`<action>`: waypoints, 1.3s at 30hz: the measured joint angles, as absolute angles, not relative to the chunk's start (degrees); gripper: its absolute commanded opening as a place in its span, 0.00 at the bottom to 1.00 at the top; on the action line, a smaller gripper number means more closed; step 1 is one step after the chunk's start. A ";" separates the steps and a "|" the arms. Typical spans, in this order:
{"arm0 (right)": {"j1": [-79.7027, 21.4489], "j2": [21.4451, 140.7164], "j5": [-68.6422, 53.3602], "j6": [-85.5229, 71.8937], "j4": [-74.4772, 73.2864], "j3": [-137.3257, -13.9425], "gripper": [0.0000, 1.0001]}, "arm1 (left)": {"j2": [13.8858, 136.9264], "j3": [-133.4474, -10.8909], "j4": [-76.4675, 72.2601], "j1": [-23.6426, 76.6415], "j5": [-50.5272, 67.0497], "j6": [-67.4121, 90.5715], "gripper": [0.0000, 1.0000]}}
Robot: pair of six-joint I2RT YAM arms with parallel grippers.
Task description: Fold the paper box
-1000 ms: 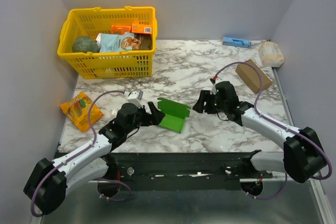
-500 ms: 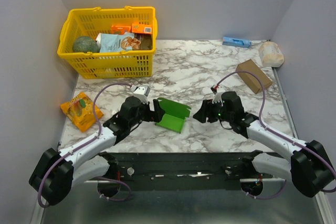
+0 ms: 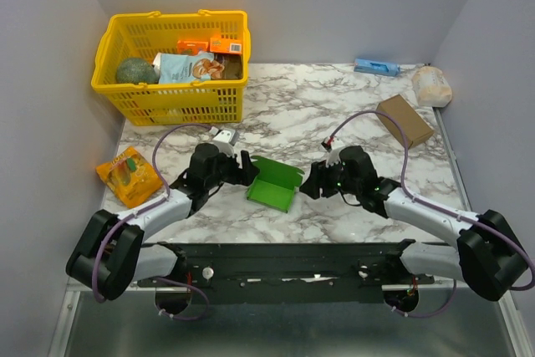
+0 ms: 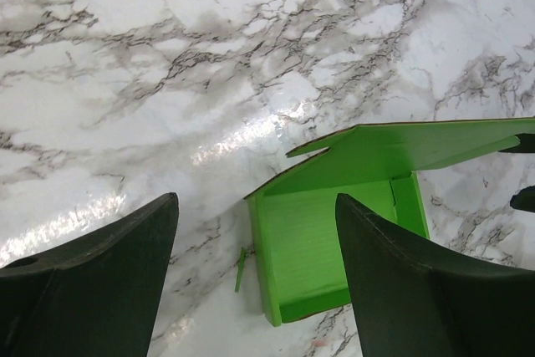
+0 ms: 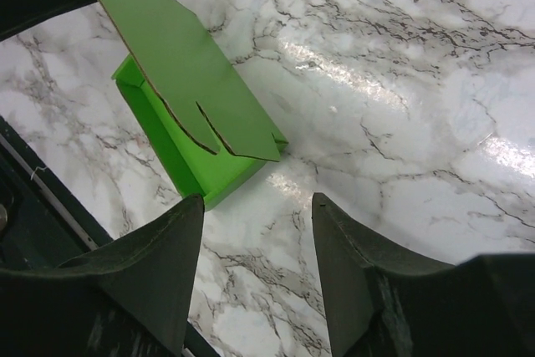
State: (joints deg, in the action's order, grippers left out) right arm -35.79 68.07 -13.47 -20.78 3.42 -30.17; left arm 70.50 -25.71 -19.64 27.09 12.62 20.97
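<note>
Two black tools flank the bright green thin-card paper box [image 3: 274, 186], which lies on the marble table [image 3: 326, 106] near the middle of its near edge, one panel raised. Both the left tool [image 3: 246, 170] and the right tool [image 3: 310, 180] stand wide, gripping nothing, each just beside the box.

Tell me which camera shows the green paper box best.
Right wrist: the paper box is close and unblocked, its raised slotted flap and tray wall clear. Left wrist shows the tray's inside, partly behind a finger. Top external shows the box whole but small.
</note>
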 measured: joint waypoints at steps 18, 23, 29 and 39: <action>-36.45 74.39 -10.13 -17.15 4.86 -34.98 0.43 | 77.28 -26.79 -26.57 26.96 20.16 17.98 0.33; -36.82 75.31 -10.15 -16.40 6.22 -35.07 0.43 | 77.62 -26.79 -26.98 26.96 20.99 17.78 0.28; -36.80 76.53 -10.11 -15.25 7.94 -35.11 0.39 | 77.62 -26.79 -27.00 26.68 21.23 17.54 0.23; -36.82 77.23 -10.11 -14.28 9.34 -35.22 0.30 | 77.78 -26.79 -26.94 26.68 21.23 16.82 0.06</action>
State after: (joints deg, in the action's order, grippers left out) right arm -36.82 77.23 -10.11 -14.28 9.34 -35.22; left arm 77.78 -26.79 -26.94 26.68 21.23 16.82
